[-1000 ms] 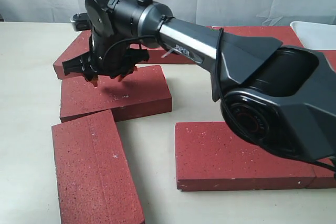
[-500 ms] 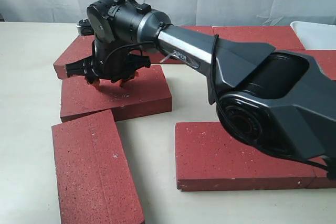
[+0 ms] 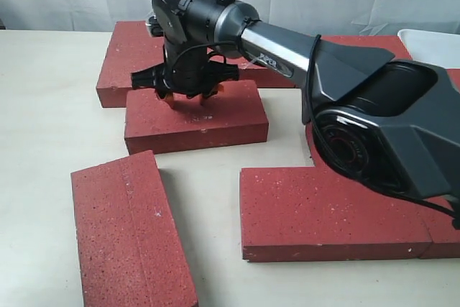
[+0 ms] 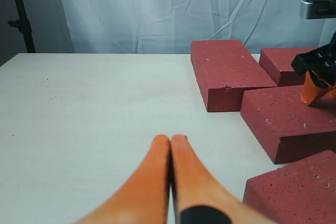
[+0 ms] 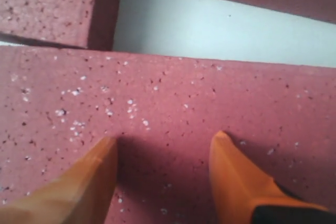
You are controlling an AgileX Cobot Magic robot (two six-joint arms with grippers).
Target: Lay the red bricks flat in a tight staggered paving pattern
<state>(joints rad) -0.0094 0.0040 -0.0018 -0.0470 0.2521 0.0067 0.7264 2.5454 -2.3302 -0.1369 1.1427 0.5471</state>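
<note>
Several red bricks lie flat on the table. My right gripper (image 3: 190,96) reaches across to the left and stands open, both orange fingertips resting on top of the middle brick (image 3: 208,124). The right wrist view shows that gripper (image 5: 165,137) with its fingers spread on the speckled brick (image 5: 173,98). Behind the middle brick lies another brick (image 3: 129,55). One brick (image 3: 129,235) lies angled at the front left and a long one (image 3: 330,213) at the front right. My left gripper (image 4: 170,140) is shut and empty over bare table, with bricks (image 4: 228,72) beside it.
More red bricks (image 3: 359,44) line the back right, partly hidden by the right arm. A white tray (image 3: 435,44) sits at the far right edge. White curtain hangs behind the table. Bare table (image 3: 43,106) stretches to the left.
The middle brick has slid to the right and a little back under the right gripper's fingertips, uncovering more of the brick behind. The right arm moved right with it.
</note>
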